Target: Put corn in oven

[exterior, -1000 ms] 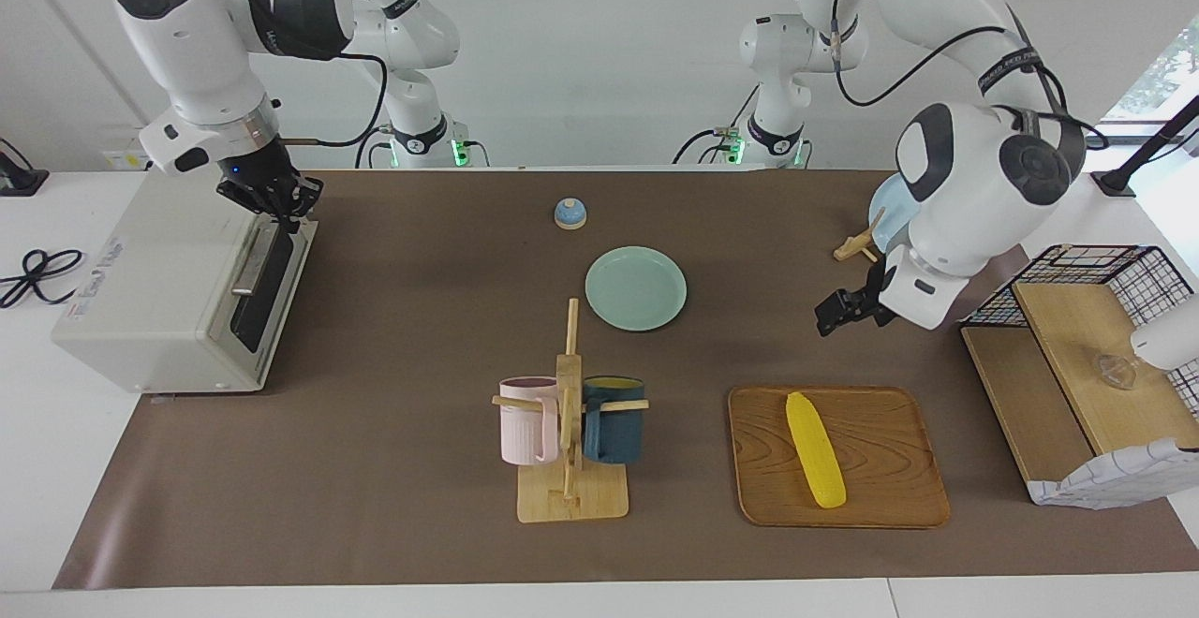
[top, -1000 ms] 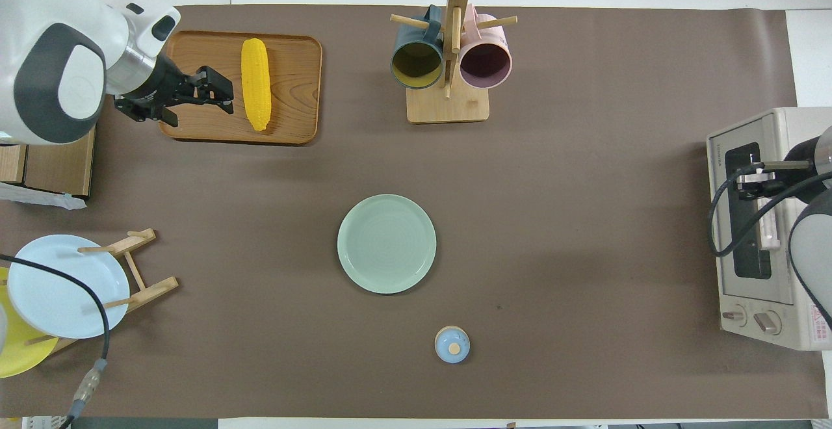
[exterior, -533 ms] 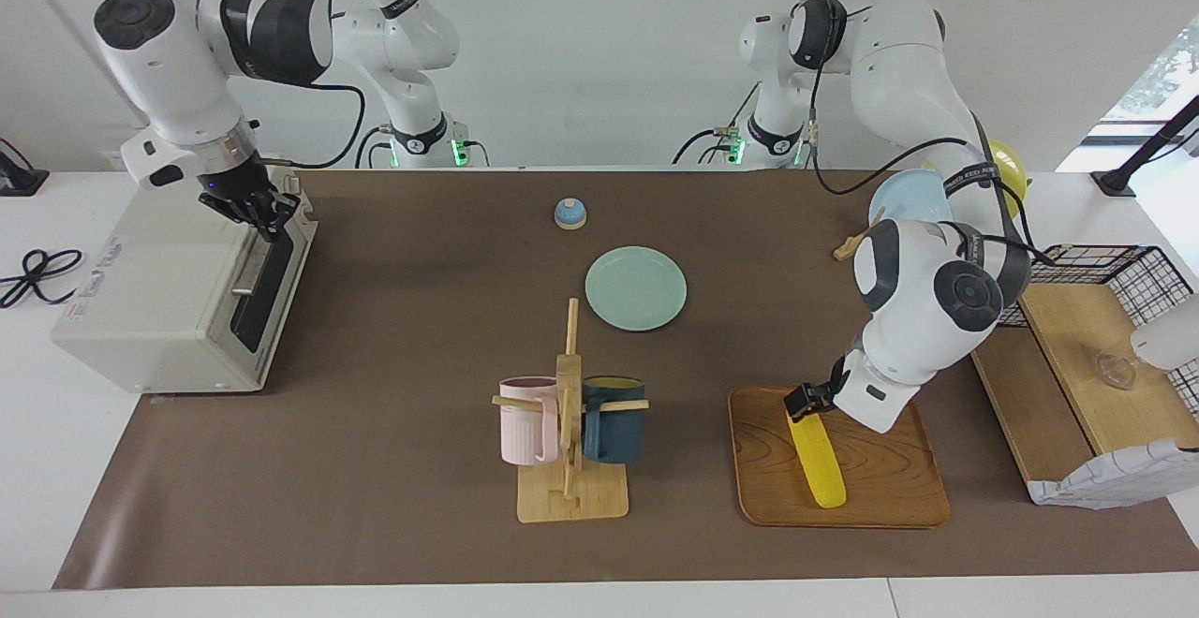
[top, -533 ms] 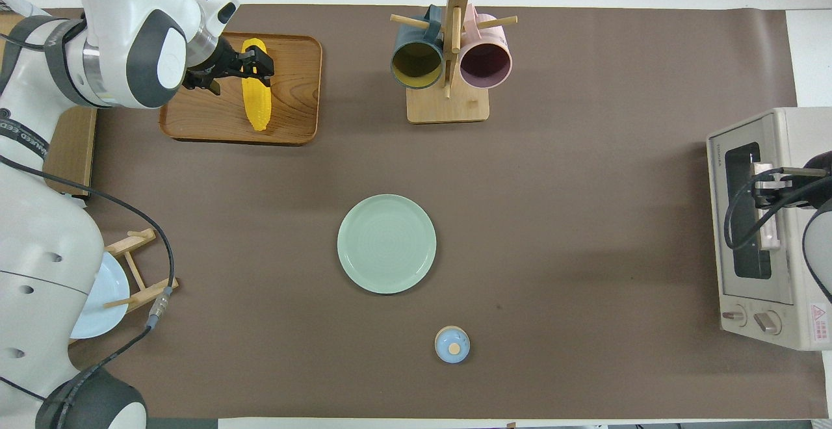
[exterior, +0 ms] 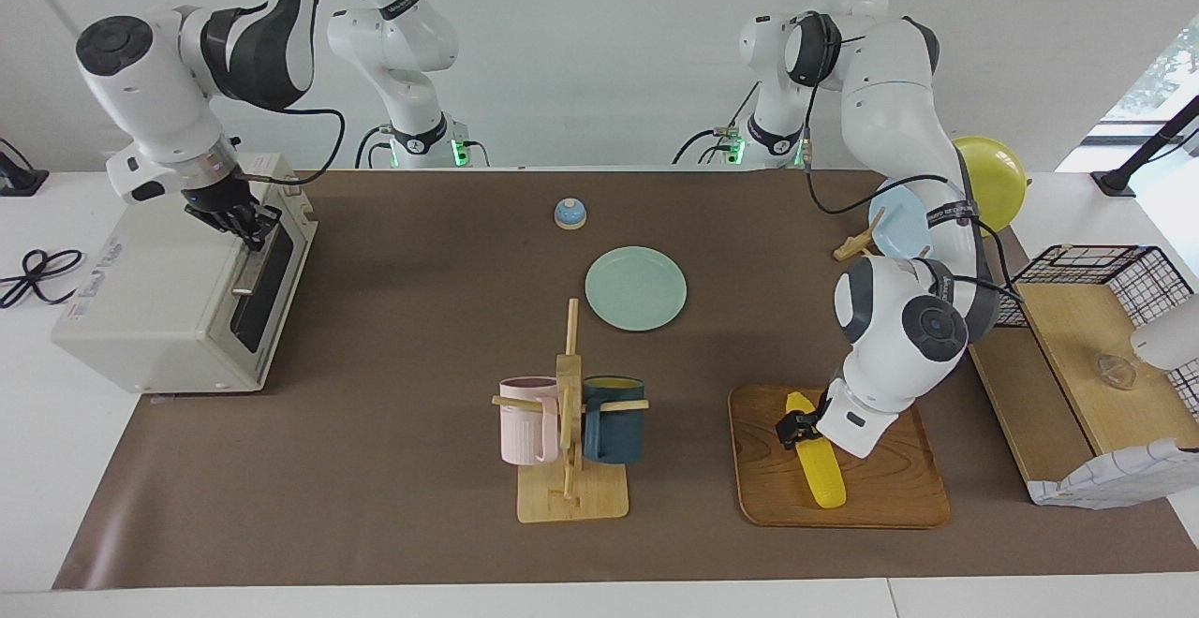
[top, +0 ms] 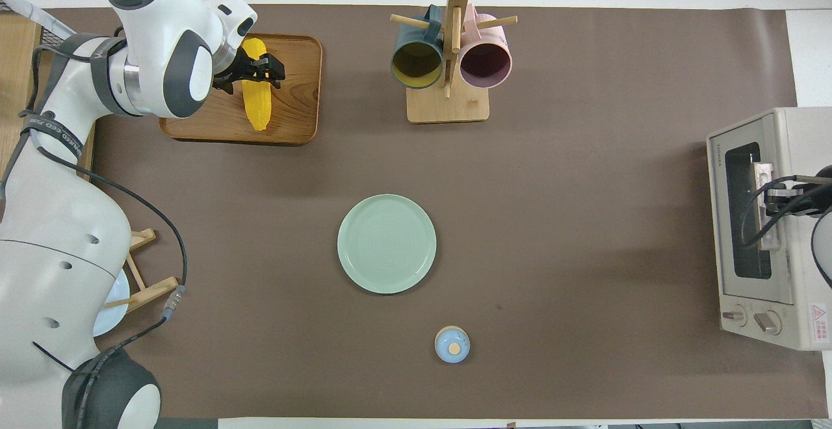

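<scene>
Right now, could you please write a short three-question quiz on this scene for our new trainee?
1. True or false: the corn lies on the green plate.
2. Which gripper is open, straddling the corn: A left, B right?
3. Fill in: the right gripper is shut at the oven's door ____.

Key: 1 false, it lies on the wooden tray; 2 A; 3 handle.
</scene>
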`<state>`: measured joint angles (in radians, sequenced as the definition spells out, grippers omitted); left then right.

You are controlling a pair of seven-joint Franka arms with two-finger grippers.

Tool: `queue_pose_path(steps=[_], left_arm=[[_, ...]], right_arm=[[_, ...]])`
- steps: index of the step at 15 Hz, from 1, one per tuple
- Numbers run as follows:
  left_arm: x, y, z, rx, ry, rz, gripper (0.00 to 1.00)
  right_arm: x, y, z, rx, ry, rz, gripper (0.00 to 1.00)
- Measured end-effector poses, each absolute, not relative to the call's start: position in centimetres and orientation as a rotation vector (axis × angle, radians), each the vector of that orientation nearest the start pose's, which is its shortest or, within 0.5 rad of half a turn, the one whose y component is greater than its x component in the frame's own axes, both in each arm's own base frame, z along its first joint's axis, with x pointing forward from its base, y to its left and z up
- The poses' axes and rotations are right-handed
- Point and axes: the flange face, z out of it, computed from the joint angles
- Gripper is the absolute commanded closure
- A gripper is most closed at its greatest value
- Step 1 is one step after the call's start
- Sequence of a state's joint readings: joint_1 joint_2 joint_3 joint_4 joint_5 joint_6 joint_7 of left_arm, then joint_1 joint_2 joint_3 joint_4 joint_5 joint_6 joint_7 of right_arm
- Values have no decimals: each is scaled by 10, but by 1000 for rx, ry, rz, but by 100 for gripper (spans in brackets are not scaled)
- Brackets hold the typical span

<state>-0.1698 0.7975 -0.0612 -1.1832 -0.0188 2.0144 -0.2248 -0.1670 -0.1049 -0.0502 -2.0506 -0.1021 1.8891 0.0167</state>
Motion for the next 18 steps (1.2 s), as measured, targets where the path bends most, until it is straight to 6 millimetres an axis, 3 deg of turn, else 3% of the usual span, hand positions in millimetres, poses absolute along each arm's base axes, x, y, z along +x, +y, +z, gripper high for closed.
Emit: queue_pose_path(steps=[6, 10, 11, 13, 15, 16, 17, 18], left_arm=[[746, -163, 307, -3212, -30, -67, 0], [746, -163, 306, -3212, -29, -69, 0], [747, -163, 307, -3213, -29, -77, 7], [747, -164, 307, -3214, -27, -85, 41], [747, -164, 307, -3212, -26, -87, 61], [747, -164, 307, -3212, -27, -90, 76], [748, -164, 307, -3212, -27, -92, 100], [748, -164, 308, -3213, -26, -94, 100]], right_arm=[[501, -121, 474, -3207, 322, 115, 100], [503, -102, 470, -3215, 260, 81, 100], [504, -94, 468, -3217, 235, 73, 100], [508, -79, 462, -3220, 187, 55, 100], [512, -63, 454, -3218, 138, 56, 100], [515, -53, 447, -3215, 110, 57, 100], [519, -42, 437, -3207, 88, 48, 100], [523, -31, 424, -3191, 76, 43, 100]])
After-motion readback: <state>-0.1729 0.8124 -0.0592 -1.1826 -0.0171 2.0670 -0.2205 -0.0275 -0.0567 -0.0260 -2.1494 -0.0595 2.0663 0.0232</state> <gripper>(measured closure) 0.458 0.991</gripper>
